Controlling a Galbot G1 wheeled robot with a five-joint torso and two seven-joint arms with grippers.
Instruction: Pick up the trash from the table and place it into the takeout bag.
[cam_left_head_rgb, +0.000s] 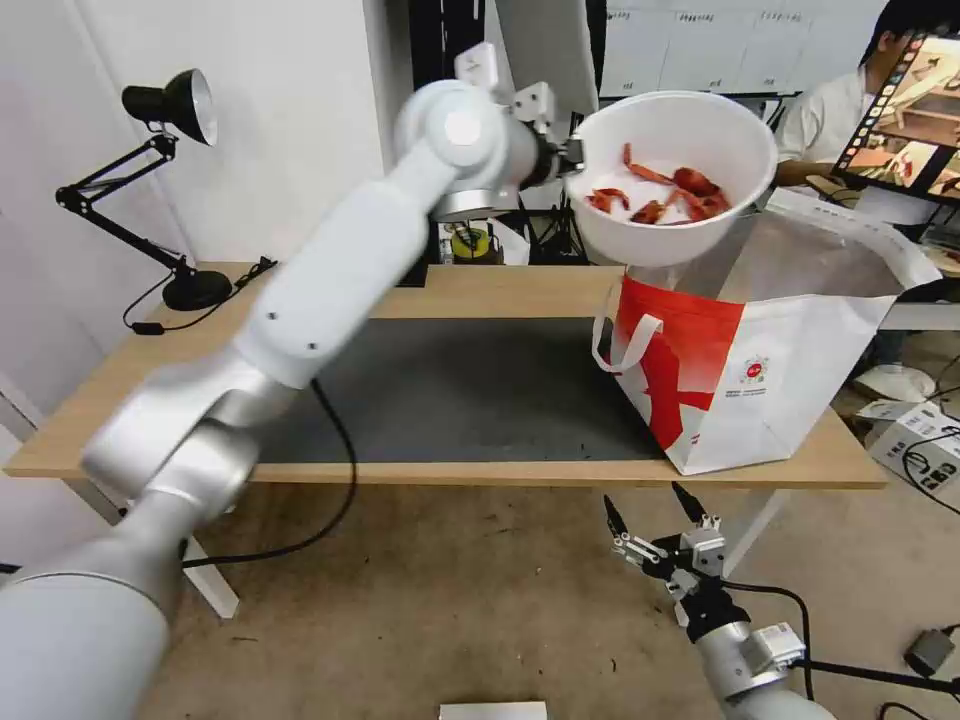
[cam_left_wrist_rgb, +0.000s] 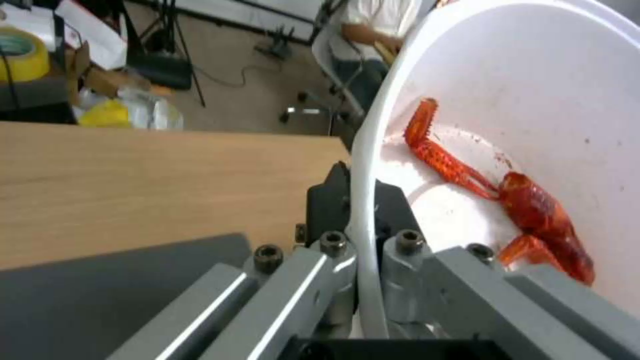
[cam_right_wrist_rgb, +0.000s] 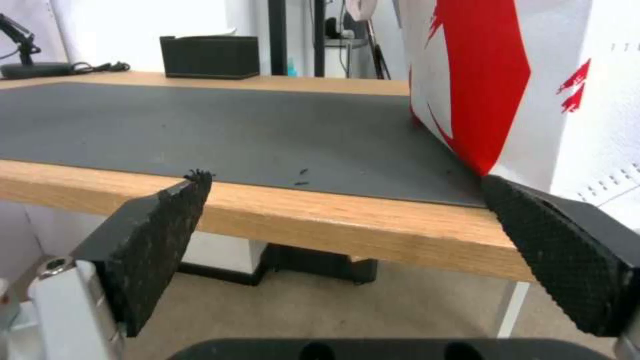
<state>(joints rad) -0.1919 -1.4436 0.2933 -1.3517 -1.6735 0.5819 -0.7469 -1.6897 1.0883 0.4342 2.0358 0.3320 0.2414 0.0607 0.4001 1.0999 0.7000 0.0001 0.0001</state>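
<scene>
A white bowl (cam_left_head_rgb: 672, 180) holding red crayfish shells (cam_left_head_rgb: 680, 195) hangs tilted in the air above the open mouth of the takeout bag (cam_left_head_rgb: 760, 370). My left gripper (cam_left_head_rgb: 572, 152) is shut on the bowl's rim; in the left wrist view its fingers (cam_left_wrist_rgb: 333, 210) pinch the rim of the bowl (cam_left_wrist_rgb: 533, 100), with shells (cam_left_wrist_rgb: 533, 210) lying inside. The white-and-red bag stands at the table's right end (cam_left_head_rgb: 560, 475), partly on the dark mat (cam_left_head_rgb: 470, 390). My right gripper (cam_left_head_rgb: 650, 515) waits open below the table's front edge, near the bag (cam_right_wrist_rgb: 520, 85).
A black desk lamp (cam_left_head_rgb: 170, 180) stands at the table's back left with its cord trailing. A black tissue box (cam_right_wrist_rgb: 210, 56) sits at the far edge. A yellow tape roll (cam_left_wrist_rgb: 20, 52) lies beyond the table. A person sits behind the bag.
</scene>
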